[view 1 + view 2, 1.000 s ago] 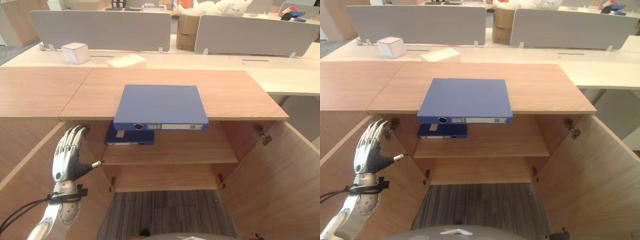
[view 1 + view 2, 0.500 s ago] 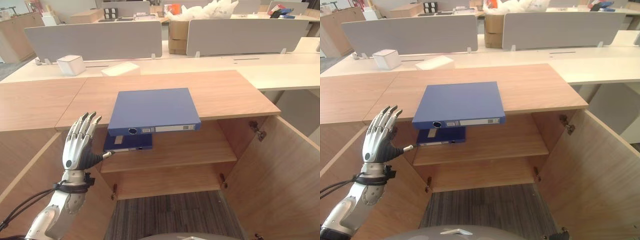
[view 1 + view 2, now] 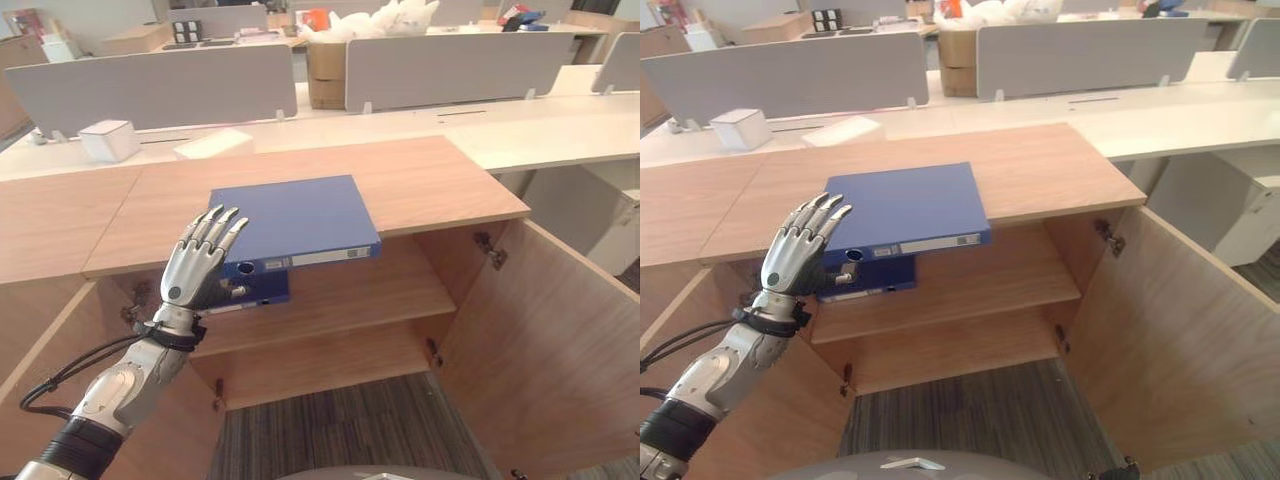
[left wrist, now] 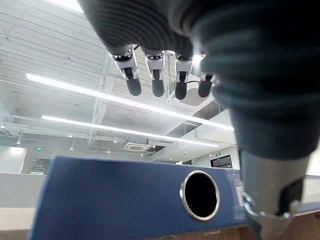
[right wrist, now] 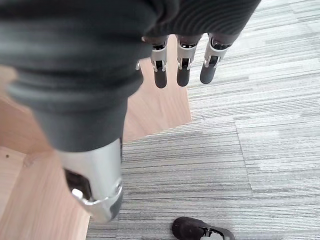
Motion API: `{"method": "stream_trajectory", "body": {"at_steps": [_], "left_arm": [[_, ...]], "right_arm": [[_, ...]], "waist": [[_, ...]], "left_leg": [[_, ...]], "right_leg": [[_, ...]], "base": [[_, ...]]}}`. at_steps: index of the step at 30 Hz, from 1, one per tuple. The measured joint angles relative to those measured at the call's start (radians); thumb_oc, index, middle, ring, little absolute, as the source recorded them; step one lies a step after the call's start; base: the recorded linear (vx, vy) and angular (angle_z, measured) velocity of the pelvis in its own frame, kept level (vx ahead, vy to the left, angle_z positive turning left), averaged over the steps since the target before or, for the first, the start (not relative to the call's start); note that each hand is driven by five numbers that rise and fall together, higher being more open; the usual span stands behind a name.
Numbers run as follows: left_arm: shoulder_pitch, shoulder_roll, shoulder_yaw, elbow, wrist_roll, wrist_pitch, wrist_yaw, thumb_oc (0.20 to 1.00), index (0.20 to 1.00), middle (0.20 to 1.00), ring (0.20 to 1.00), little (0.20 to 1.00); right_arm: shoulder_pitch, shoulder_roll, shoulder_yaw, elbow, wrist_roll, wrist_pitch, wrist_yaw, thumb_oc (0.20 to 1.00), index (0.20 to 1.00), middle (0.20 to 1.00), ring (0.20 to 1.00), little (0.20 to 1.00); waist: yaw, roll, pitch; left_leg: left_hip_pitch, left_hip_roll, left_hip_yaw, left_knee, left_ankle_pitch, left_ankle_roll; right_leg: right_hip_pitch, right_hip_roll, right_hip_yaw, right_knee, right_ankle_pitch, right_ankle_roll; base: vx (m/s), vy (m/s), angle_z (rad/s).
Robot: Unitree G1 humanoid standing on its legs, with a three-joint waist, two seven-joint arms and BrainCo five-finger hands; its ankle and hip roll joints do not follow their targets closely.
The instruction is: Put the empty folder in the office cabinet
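A blue folder (image 3: 290,215) lies flat on top of the wooden cabinet (image 3: 420,180), its spine with a round hole (image 4: 200,195) jutting over the front edge. A second blue folder (image 3: 262,292) lies on the upper shelf inside, just below it. My left hand (image 3: 195,268) is raised in front of the top folder's left front corner, fingers straight and spread, open, holding nothing. My right hand (image 5: 95,150) hangs over the carpet by the cabinet door, fingers relaxed and empty.
Both cabinet doors stand open; the right door (image 3: 550,330) swings out wide. The lower shelf (image 3: 320,360) is bare. Behind the cabinet are desks with grey dividers (image 3: 150,85), a white box (image 3: 108,140) and a cardboard box (image 3: 325,75). A shoe (image 5: 200,231) shows on the carpet.
My left hand has risen and moved right, from beside the left door to the top folder's front corner. The camera has shifted, so the whole scene sits differently.
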Motion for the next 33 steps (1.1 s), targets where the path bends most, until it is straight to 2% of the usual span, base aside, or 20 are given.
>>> {"method": "stream_trajectory", "body": {"at_steps": [26, 33], "left_arm": [[-0.030, -0.011, -0.112, 0.050, 0.023, 0.001, -0.039, 1.000, 1.000, 1.000, 1.000, 1.000], [-0.030, -0.026, -0.111, 0.061, 0.023, 0.002, -0.039, 1.000, 1.000, 1.000, 1.000, 1.000]], "right_arm": [[0.024, 0.000, 0.000, 0.000, 0.001, -0.005, -0.005, 1.000, 1.000, 1.000, 1.000, 1.000], [0.025, 0.000, 0.000, 0.002, 0.001, -0.004, -0.006, 1.000, 1.000, 1.000, 1.000, 1.000]], "waist": [[-0.023, -0.016, -0.017], [-0.022, -0.016, -0.016]], "left_leg": [[-0.009, 0.009, 0.016, 0.000, -0.002, -0.004], [-0.009, 0.010, 0.017, 0.000, -0.003, -0.004]], "right_leg": [[-0.016, 0.008, 0.013, 0.000, 0.002, -0.001], [-0.017, 0.009, 0.014, 0.000, 0.003, -0.002]], "base": [[0.01, -0.001, -0.01], [0.01, 0.000, 0.00]]}}
